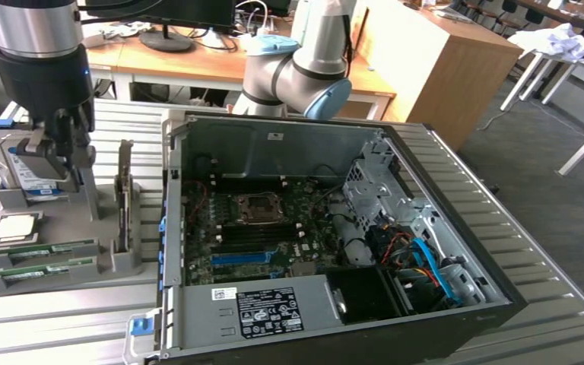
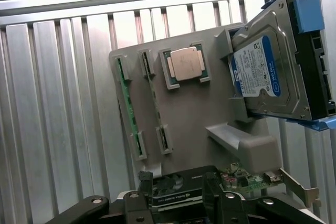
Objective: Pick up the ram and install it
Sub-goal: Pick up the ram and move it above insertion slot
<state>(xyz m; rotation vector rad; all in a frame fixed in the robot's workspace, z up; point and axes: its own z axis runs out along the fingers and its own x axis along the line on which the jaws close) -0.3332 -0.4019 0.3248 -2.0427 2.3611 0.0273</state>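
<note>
- The gripper [image 1: 61, 156] [image 2: 178, 202] hangs above the holder [image 1: 109, 262] [image 2: 197, 108] near the drive and the card. Its jaws stand wide apart, hold nothing and appear to touch nothing.
- The ram [image 1: 49, 268] [image 2: 128, 103] stands on edge in a slot along the holder's outer side, well apart from the gripper.
- A second stick [image 1: 64, 249] [image 2: 154, 95] stands in the next slot in, parallel to the ram and just beside it.
- The CPU [image 1: 16, 228] [image 2: 186, 62] lies flat in the holder beside the second stick. The drive [image 1: 18, 163] [image 2: 265, 72] stands at the holder's far end.
- The card [image 1: 125, 190] [image 2: 181, 192] stands on the side of the holder by the ram's end, and in the wrist view it lies directly under the jaws.
- The open case [image 1: 455, 190] sits just beside the holder on its card side, so the ram is not yet installed.
- Handling, as a judgement:
  - The ram looks light, thin and stiff, but fragile, with bare chips and a contact edge sunk into the slot.
  - Its faces are likely smooth, so an off-centre hold could let it tilt.
  - The best hold is probably across its thickness at mid-length, with the pads on the two flat faces just below the exposed top edge.
  - The gap to the second stick leaves little room for a finger on that side.
</note>
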